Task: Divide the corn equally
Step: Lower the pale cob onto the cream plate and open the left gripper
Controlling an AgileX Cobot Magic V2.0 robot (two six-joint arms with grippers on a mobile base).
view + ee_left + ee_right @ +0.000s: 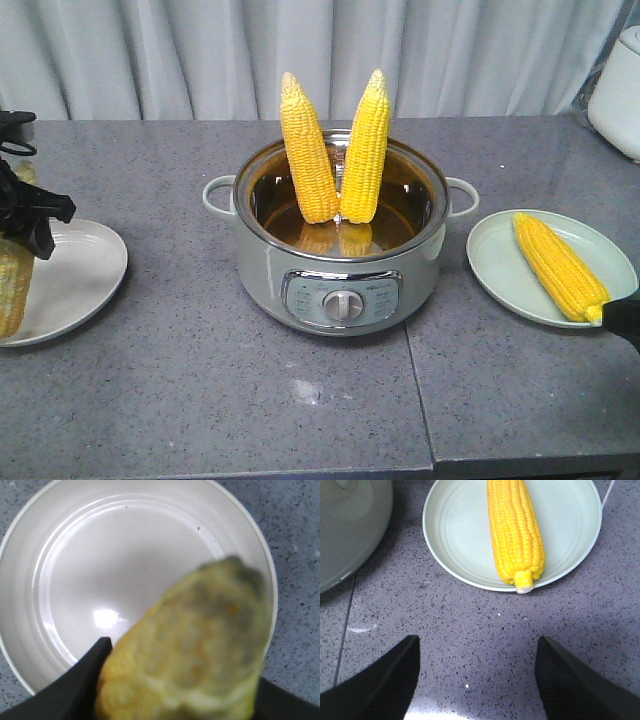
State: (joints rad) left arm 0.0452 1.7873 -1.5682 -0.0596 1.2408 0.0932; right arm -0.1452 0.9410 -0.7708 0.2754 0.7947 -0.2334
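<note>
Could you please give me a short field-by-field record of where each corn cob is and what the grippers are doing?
pot: centre of counter, holds two standing cobs, tips apart
right plate: one lying cob
left plate: bare, held cob above it
left gripper: jaws shut on held cob
right gripper: jaws open, empty, near right plate
total cobs: four

Four corn cobs [308, 160], two pale plates [497, 258], one steel cooking pot [262, 272]
</note>
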